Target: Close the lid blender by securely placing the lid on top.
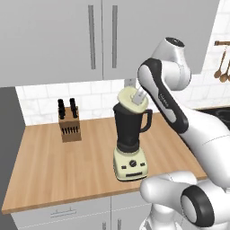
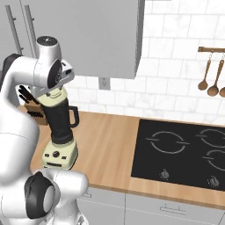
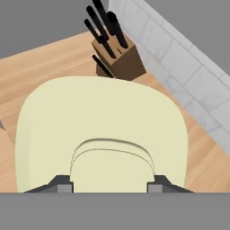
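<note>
Placement is the step in hand: the gripper is carrying the lid over the open top of the blender, and seating it is not yet done. In the hand view the two finger tips are standing on either side of the raised knob in the middle of the lid, pressing against its two sides, so the gripper is closed on the lid by this knob.

In the left base view the lid is hanging directly under the hand, just above the rim of the dark jar. It is tilting there: the edge toward the wall is standing higher and the edge toward the robot is nearly touching the rim. Whether it is already touching, I cannot tell. The lid has no real long axis, because it is a rounded square; its flat face is pointing down toward the jar but not squarely.

I judge that the next move is asking for levelling the hand, so the lid is lying parallel to the rim, then lowering it straight until it is sitting all around, and only then releasing the knob.

Beyond the gripper, past the far edge of the lid, the knife block is standing on the counter, well apart from the blender.
</note>
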Controlling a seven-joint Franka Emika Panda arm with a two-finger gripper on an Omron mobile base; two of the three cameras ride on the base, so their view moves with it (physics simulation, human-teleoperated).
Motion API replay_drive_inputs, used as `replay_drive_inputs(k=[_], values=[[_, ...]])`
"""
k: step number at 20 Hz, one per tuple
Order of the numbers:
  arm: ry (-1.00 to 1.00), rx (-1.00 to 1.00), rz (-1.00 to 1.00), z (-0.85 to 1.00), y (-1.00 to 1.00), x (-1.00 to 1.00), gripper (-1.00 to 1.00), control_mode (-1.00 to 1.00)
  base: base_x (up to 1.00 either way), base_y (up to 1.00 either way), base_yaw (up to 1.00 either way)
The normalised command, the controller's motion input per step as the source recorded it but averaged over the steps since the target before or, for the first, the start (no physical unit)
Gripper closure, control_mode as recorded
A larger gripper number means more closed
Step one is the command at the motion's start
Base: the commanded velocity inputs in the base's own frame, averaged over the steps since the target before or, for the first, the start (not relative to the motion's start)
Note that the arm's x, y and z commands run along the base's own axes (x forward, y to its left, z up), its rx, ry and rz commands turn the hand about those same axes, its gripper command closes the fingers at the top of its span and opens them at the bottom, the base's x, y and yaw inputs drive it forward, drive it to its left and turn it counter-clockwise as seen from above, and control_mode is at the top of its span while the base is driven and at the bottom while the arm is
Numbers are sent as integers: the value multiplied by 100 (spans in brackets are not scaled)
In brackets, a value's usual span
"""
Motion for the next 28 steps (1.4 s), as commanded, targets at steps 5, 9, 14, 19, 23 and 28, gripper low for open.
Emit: replay_drive_inputs(k=[5, 9, 14, 19, 23, 28], values=[[0, 0, 0, -16, 9, 17, 100, -100, 0, 0, 0], [0, 0, 0, -12, 8, 18, 100, -100, 0, 0, 0], [0, 0, 0, -8, 6, 19, 100, -100, 0, 0, 0], [0, 0, -1, -4, 7, 18, 100, -100, 0, 0, 0], [0, 0, -1, -2, 11, 17, 100, -100, 0, 0, 0], [0, 0, -2, -10, 6, 3, 100, -100, 0, 0, 0]])
